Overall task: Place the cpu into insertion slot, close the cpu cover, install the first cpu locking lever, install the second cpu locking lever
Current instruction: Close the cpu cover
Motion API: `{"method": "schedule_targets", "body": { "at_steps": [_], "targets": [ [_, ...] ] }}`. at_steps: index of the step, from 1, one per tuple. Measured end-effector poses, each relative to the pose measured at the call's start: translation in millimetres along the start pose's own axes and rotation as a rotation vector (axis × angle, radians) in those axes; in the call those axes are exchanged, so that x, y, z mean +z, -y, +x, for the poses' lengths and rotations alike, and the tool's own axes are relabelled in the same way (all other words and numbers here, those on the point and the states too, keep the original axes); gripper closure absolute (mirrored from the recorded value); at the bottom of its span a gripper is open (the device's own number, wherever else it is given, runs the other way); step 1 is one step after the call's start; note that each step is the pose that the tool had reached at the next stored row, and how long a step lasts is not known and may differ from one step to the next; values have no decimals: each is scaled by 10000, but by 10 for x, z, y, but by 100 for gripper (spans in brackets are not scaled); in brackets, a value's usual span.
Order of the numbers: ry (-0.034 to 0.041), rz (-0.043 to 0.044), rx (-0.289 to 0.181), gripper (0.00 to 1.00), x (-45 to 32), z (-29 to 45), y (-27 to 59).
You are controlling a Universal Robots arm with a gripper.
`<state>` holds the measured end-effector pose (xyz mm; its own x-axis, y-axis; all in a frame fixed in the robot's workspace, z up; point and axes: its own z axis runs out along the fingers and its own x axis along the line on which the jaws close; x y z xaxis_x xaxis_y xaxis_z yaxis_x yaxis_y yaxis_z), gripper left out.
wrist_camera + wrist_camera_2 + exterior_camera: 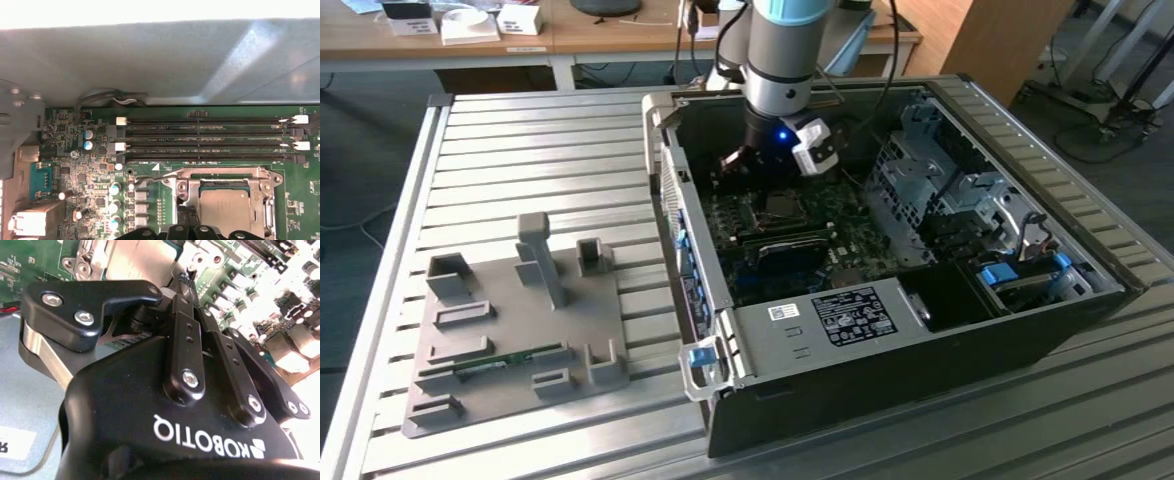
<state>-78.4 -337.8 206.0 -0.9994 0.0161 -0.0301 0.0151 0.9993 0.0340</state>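
Note:
The cpu lies flat in the insertion slot, its silver top showing through the window of the cpu cover, which rests down over it. My gripper is shut, and its dark fingertips sit at one side edge of the socket frame. In the second wrist view the gripper tapers to a closed point beside the cpu and the cover's frame. A thin wire lever runs along the frame's edge. In the exterior view the gripper hangs inside the case just above the socket.
Long black memory slots run beside the socket, with the case's grey wall beyond them. Capacitors and ports crowd the board on one side. The drive cage and power supply fill the case. A grey fixture plate lies on the slatted table.

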Motion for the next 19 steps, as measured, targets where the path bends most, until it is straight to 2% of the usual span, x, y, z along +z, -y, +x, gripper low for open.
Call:
{"method": "schedule_targets", "body": {
  "at_steps": [3, 9, 14, 19],
  "targets": [
    [0, 0, 0, 89, -38, -1, -2],
    [-2, 1, -2, 89, -40, -7, -2],
    [-1, 1, 1, 89, -38, -76, -3],
    [-2, -1, -36, 89, -37, -106, -3]
  ]
}}
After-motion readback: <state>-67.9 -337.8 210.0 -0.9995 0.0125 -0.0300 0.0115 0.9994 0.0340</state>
